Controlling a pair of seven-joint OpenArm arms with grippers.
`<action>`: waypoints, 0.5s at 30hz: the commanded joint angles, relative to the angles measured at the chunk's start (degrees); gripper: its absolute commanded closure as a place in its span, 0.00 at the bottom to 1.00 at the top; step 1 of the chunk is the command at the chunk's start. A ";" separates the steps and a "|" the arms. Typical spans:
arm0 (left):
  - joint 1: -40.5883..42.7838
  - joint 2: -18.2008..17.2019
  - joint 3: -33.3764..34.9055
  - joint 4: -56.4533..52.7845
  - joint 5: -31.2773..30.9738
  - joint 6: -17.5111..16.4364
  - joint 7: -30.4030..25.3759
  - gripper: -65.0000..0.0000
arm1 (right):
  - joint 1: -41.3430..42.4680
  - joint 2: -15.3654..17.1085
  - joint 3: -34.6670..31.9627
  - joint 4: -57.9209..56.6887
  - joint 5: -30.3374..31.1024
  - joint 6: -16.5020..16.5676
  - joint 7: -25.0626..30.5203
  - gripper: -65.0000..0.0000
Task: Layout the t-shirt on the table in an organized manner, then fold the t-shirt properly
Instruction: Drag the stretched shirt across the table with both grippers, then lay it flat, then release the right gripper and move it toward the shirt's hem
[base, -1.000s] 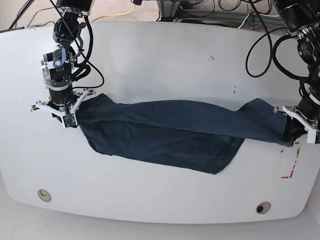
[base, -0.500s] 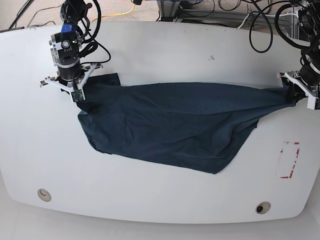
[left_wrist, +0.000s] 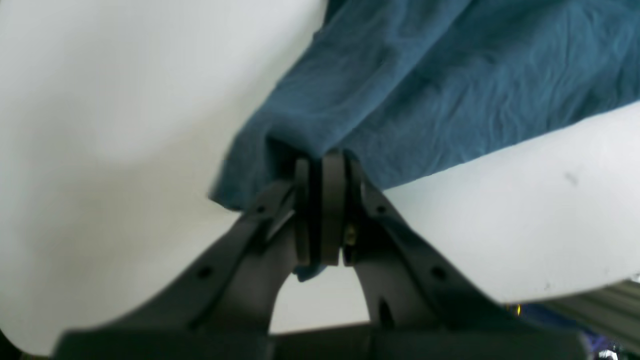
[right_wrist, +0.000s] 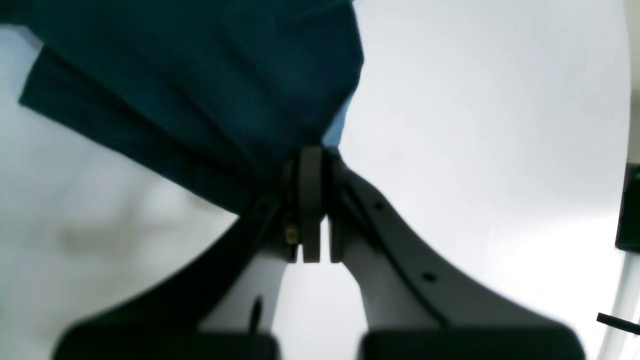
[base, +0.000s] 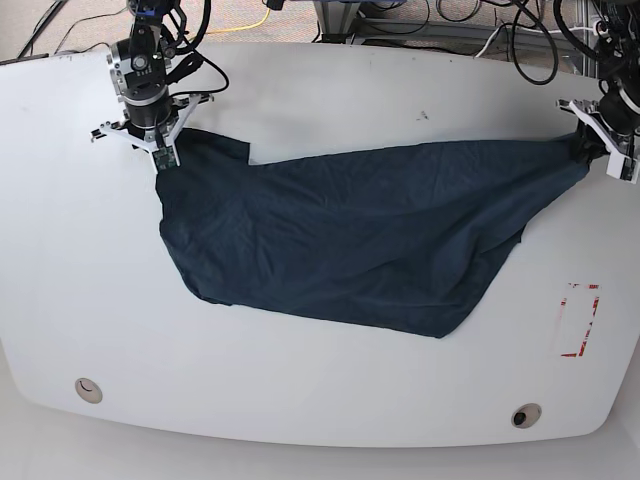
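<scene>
Two grippers, one garment, one work surface.

Base view: the t-shirt, dark navy-teal, lies across the middle of the white table, stretched between both arms along its far edge, the near part lying spread to a long, nearly straight edge. The right gripper pinches the corner at this view's left; the left gripper pinches the opposite corner near the table's right edge. A red dashed rectangle sits well apart from the cloth; two grommet holes lie near the front edge.

Left wrist view: left gripper clamped tight on a bunched fold of t-shirt; cloth fans away over the table.

Right wrist view: right gripper likewise clenched on gathered t-shirt, table beyond.

Handling, as judged: light, limp, wrinkle-prone cotton; no stiffness, drapes wherever unsupported, and likely drags easily on the smooth top. Best taken at corners or hems, as here, with even tension between both grips; a thin pinch could slip under a hard pull.
</scene>
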 joint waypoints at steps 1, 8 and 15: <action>0.91 -1.06 -0.90 0.68 -0.67 -0.52 -1.28 0.99 | -0.99 0.30 0.25 1.03 -0.13 -0.59 1.13 1.00; 3.02 -1.32 -0.90 0.68 -0.05 -0.61 -1.28 0.97 | -3.36 -1.37 0.43 0.94 -0.13 -0.76 1.13 0.91; 3.29 -2.11 -0.81 0.68 3.29 -0.61 -1.28 0.55 | -4.06 -4.45 4.21 0.94 -0.04 -0.76 1.48 0.58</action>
